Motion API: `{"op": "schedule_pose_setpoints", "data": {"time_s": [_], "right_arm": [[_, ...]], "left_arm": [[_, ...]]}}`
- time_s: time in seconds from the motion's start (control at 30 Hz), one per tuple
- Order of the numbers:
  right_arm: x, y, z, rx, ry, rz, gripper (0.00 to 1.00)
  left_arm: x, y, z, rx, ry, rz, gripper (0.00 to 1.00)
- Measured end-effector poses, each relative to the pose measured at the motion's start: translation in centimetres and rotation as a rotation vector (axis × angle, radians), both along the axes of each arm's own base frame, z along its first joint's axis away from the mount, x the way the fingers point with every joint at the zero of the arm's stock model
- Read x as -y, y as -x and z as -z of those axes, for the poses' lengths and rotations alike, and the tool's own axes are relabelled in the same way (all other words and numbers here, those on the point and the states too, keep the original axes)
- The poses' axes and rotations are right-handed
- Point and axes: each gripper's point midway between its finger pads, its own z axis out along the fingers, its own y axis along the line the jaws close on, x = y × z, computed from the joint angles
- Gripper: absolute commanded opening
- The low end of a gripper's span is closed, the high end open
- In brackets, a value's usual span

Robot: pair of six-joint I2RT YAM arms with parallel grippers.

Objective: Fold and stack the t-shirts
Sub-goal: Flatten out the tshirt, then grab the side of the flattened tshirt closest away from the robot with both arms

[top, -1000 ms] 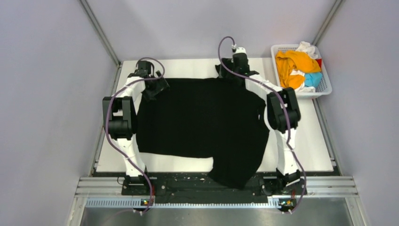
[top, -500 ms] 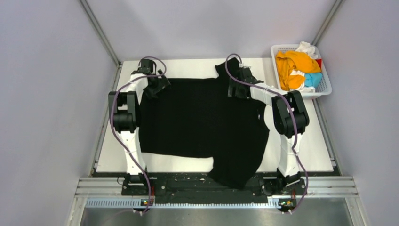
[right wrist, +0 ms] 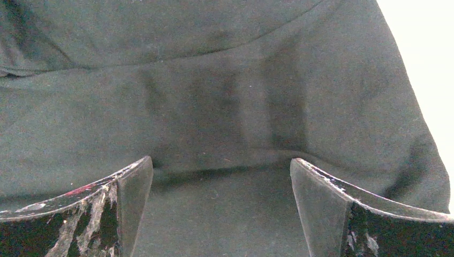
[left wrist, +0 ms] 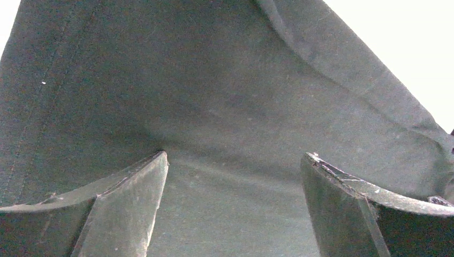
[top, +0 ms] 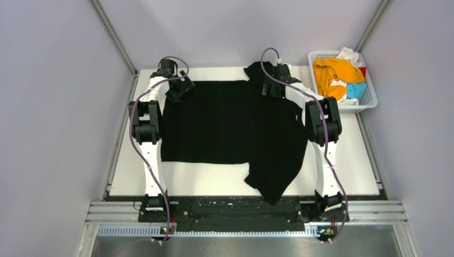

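While the black t-shirt [top: 230,128] lies spread on the surface [top: 353,160], the left pincer [left wrist: 234,155] and right pincer [right wrist: 220,158] stand wide apart over its far edge, so flattening appears in hand, and the next move likely calls for gripping cloth to fold.

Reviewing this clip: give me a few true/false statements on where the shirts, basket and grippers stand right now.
1. The black shirt lies spread on the table. True.
2. The basket sits at the table's far left corner. False: it is at the far right corner.
3. The orange shirt lies folded on the table. False: it is bunched in the basket.
4. The left gripper and right gripper are both over the black shirt. True.
5. Both grippers are shut. False: their fingers stand wide apart.
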Motion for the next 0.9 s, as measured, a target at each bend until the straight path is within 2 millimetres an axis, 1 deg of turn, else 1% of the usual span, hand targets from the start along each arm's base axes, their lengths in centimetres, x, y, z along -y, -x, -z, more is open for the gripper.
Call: {"op": "schedule_pose_setpoints", "data": {"time_s": [0.13, 0.17, 0.2, 0.3, 0.37, 0.43, 0.5, 0.57, 0.63, 0.7, 0.73, 0.8, 0.83, 0.9], "right_arm": [[0.1, 0.2, 0.0, -0.016, 0.002, -0.015, 0.99], [0.0, 0.3, 0.0, -0.018, 0.001, -0.021, 0.99], [0.1, 0.7, -0.1, -0.023, 0.001, -0.026, 0.99], [0.6, 3.2, -0.5, -0.053, 0.009, -0.043, 0.99], [1.1, 4.8, -1.7, -0.052, 0.013, -0.051, 0.99], [1.4, 5.8, -3.5, -0.027, 0.01, -0.051, 0.99], [1.8, 6.6, -5.9, 0.031, 0.002, -0.044, 0.99], [2.1, 7.0, -7.7, 0.08, -0.002, -0.032, 0.99], [2.5, 7.7, -9.2, 0.126, -0.009, -0.018, 0.99], [2.8, 8.5, -9.8, 0.152, -0.016, -0.006, 0.99], [3.0, 9.0, -9.8, 0.157, -0.02, -0.001, 0.99], [3.2, 9.9, -9.2, 0.151, -0.023, 0.007, 0.99], [3.4, 10.4, -8.6, 0.142, -0.023, 0.011, 0.99], [3.6, 11.4, -7.4, 0.114, -0.017, 0.012, 0.99]], "left_arm": [[-0.1, 0.2, -0.1, 0.001, 0.015, 0.0, 0.99], [-0.1, 0.5, -0.1, 0.003, 0.015, 0.0, 0.99], [-0.1, 1.2, -0.1, -0.006, 0.011, -0.002, 0.99], [-0.6, 4.4, -0.3, -0.055, -0.017, -0.013, 0.99], [-1.3, 6.9, -0.9, -0.084, -0.051, -0.03, 0.99], [-2.1, 9.1, -2.1, -0.092, -0.084, -0.054, 0.99], [-3.0, 11.3, -3.5, -0.082, -0.114, -0.089, 0.99], [-4.1, 14.2, -4.6, -0.08, -0.139, -0.135, 0.99], [-5.3, 17.4, -4.9, -0.091, -0.159, -0.192, 0.99], [-6.6, 20.7, -4.4, -0.123, -0.18, -0.253, 0.99], [-7.2, 22.4, -3.9, -0.145, -0.192, -0.285, 0.99], [-8.1, 25.5, -2.8, -0.197, -0.222, -0.342, 0.99], [-8.4, 27.4, -2.2, -0.23, -0.239, -0.369, 0.99], [-8.9, 30.6, -1.5, -0.269, -0.26, -0.418, 0.98]]}}
